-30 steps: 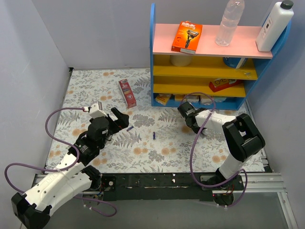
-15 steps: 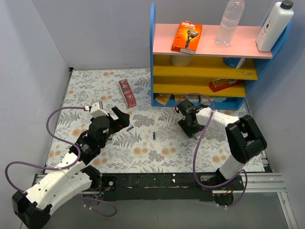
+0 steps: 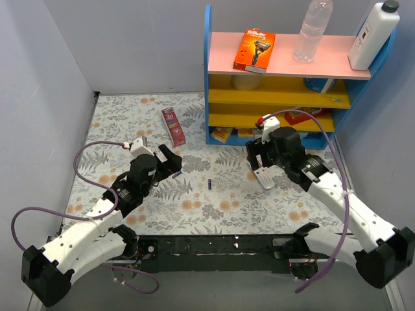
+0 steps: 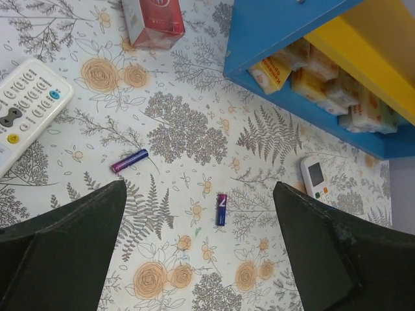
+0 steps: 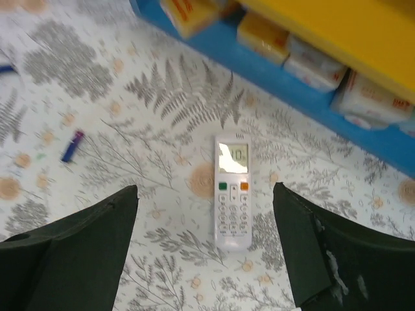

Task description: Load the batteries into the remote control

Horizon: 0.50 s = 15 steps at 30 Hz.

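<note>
1. On the pink top of the blue shelf unit [image 3: 209, 78], an orange razor box [image 3: 254, 50], a clear bottle [image 3: 312, 31] and a white bottle [image 3: 373, 35] are standing. Yellow packets [image 4: 275, 70] are filling its bottom level.
2. The small white remote [image 5: 233, 192] is lying flat on the floral cloth [image 3: 130, 110] in front of the shelf. Its long axis is running near to far, with the display end pointing toward the shelf.
3. The right gripper [image 5: 204, 190] is hovering over that remote, jaws spread wide and gripping nothing.
4. The first battery [image 3: 210, 183] is lying mid-table between the arms, its length running near to far.
5. The second battery [image 4: 130, 161] is lying on a diagonal just ahead of the left gripper [image 4: 200, 194], whose jaws are standing wide apart and empty.
6. The larger white remote [image 4: 26, 110] is lying angled at the left edge of the left wrist view.
7. A red box [image 3: 173, 126] is lying on the cloth left of the shelf.
</note>
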### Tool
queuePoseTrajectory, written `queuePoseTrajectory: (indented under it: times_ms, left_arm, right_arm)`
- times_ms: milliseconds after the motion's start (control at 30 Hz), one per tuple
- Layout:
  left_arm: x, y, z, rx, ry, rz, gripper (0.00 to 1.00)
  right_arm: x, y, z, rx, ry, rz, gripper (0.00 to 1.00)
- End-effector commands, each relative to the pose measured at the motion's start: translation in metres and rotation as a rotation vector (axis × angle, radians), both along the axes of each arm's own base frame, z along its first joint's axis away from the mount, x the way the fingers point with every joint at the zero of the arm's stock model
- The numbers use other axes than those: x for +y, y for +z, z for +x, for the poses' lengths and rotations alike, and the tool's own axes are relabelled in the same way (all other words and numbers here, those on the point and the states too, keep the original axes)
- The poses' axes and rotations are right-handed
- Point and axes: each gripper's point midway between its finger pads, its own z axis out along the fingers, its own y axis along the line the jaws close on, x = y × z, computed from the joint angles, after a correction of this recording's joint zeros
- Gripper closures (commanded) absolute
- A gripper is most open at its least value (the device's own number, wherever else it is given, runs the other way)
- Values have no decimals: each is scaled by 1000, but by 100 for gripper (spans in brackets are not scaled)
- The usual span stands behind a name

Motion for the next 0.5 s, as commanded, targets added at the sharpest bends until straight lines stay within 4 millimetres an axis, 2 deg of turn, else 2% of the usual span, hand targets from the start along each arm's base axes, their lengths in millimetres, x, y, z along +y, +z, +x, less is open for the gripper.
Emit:
queuePoseTrajectory:
  times_ms: [0,133,233,267,333,467]
  left_arm:
    - [-8,4,7,28,-2,-22,2]
    - [0,-15,16,122,38,6,2]
    - [23,-37,28,232,111,8,2]
    - [37,-41,34,256,145,2,2]
    - [48,-49,41,288,166,33,2]
    - [81,-67,55,363,200,178,2]
  right_arm:
    - [22,51,-1,-174,48,232,7]
    - [30,61,-11,-208,88,322,6]
    - [35,58,-15,-187,118,337,5]
    - [36,56,-16,-181,123,337,5]
    - [39,54,-18,-171,144,342,4]
    - [45,52,-22,-169,186,354,4]
